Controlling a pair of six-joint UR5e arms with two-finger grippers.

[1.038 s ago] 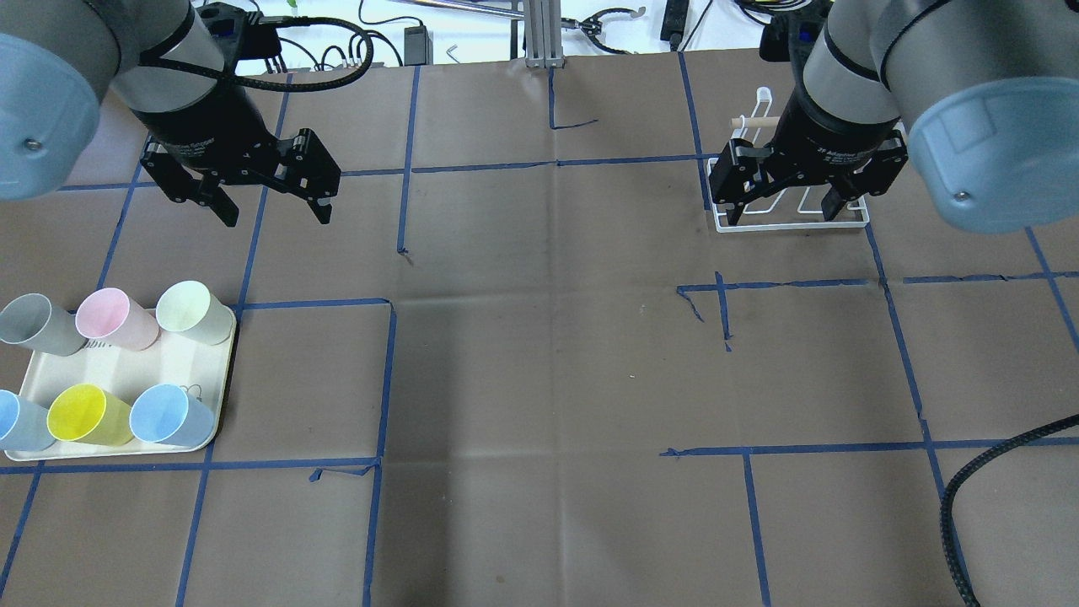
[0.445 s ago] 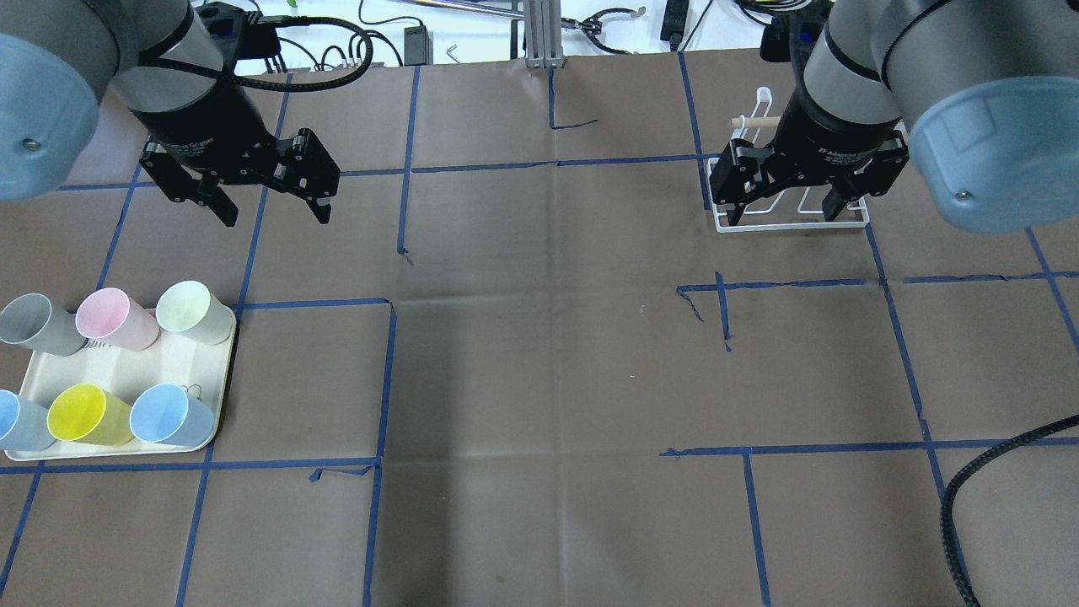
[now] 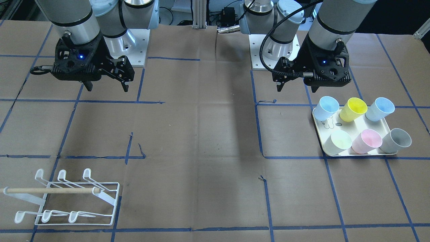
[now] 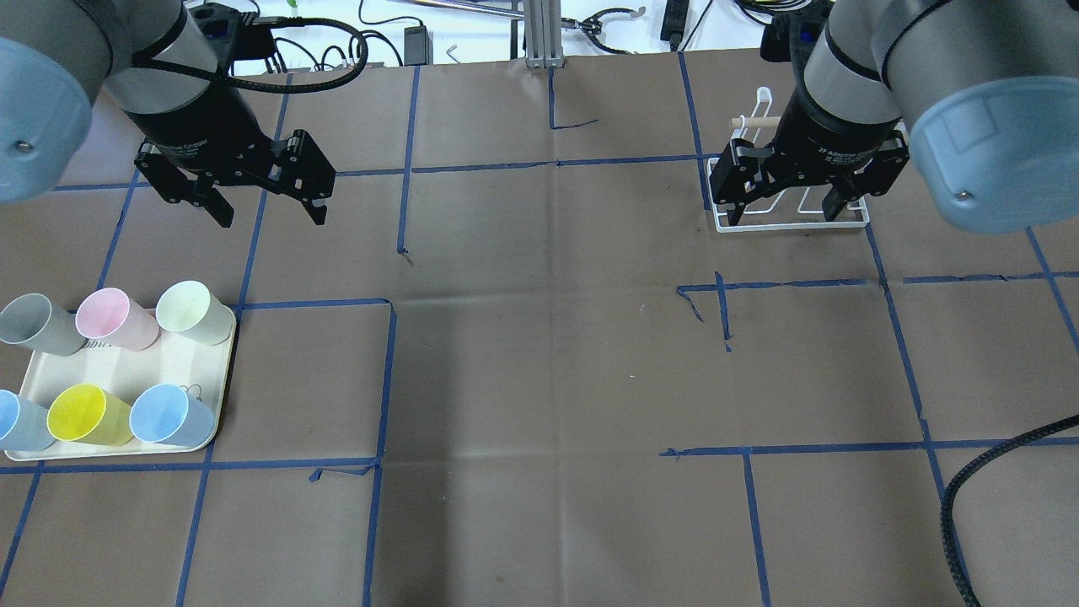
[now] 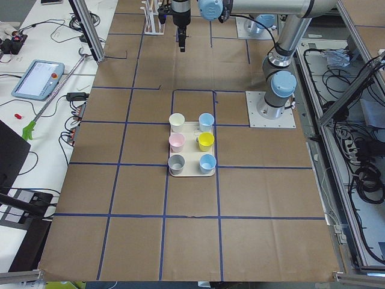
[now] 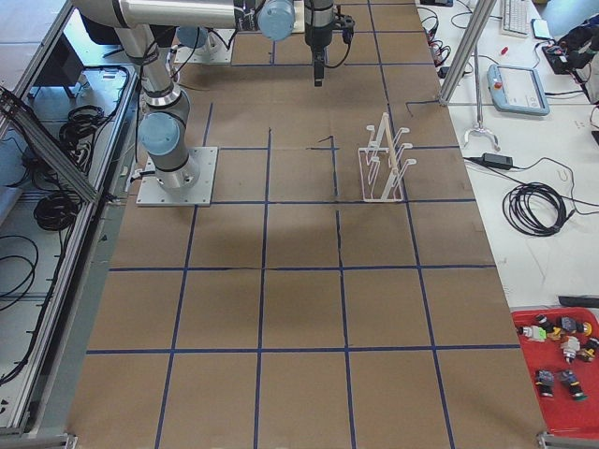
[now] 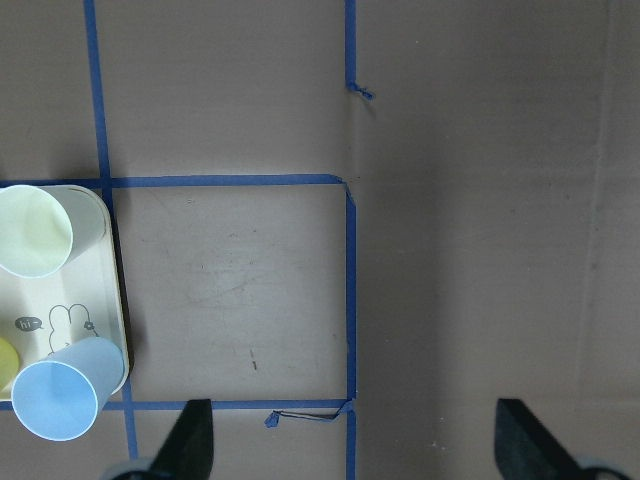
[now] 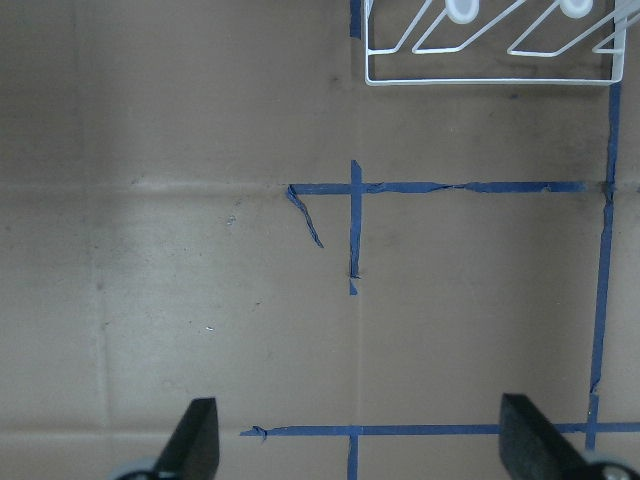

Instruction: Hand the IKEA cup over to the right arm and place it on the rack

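Hovering well apart, left pincer [image 4: 271, 215] and right pincer [image 4: 781, 215] gape empty.

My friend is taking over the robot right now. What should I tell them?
Left gripper: open, empty, above the table near the tray.
Right gripper: open, empty, above the table, apart from the rack.
Six cups stand on the tray; the rack holds none.
Done: nothing yet.
Left: pick a cup with the left gripper, pass it to the right, put it on the rack.
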